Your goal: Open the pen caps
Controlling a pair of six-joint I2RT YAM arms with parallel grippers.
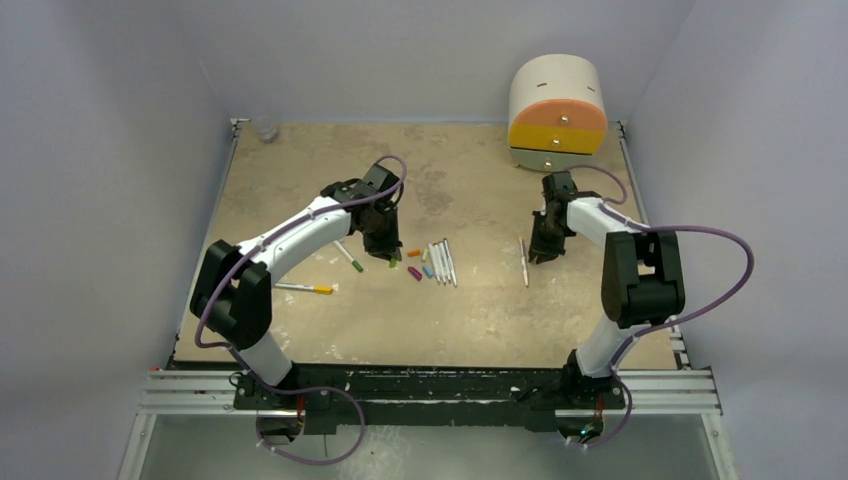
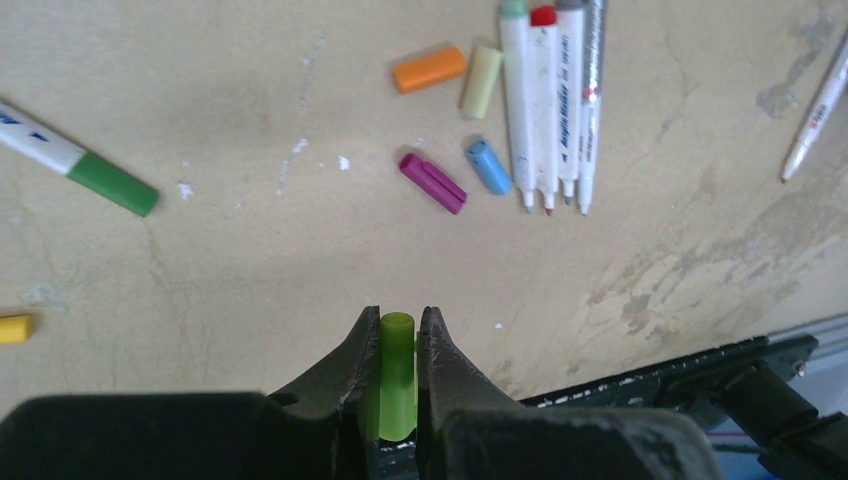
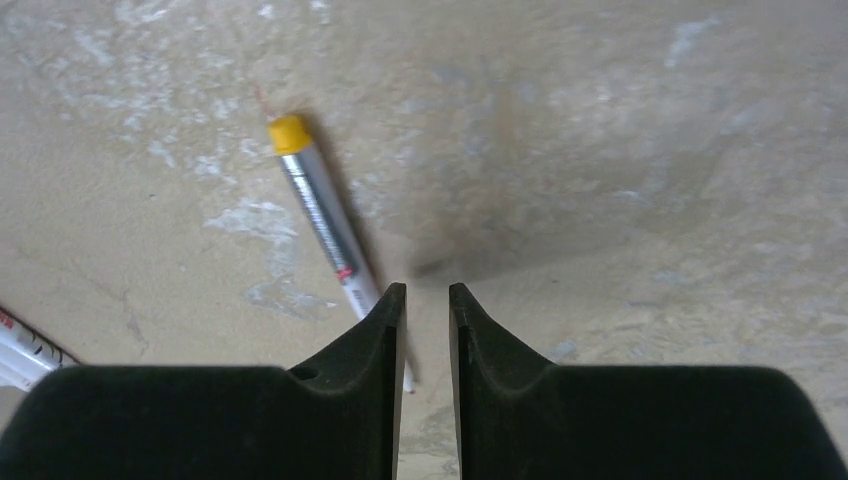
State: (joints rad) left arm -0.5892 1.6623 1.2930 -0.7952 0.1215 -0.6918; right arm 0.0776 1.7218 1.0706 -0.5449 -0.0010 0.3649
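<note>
My left gripper is shut on a lime-green pen cap, held upright between the fingers a little above the table. Beyond it lie loose caps: orange, pale yellow, magenta and blue. Several uncapped pens lie side by side next to them. My right gripper is open by a narrow gap with nothing in it. It hangs just over a white pen with a yellow end, whose tip passes under the left finger.
A pen with a dark green cap lies to the left, and a yellow-capped pen lies nearer the left arm's base. The round cream-and-orange drawer unit stands at the back right. A black rail edges the near side.
</note>
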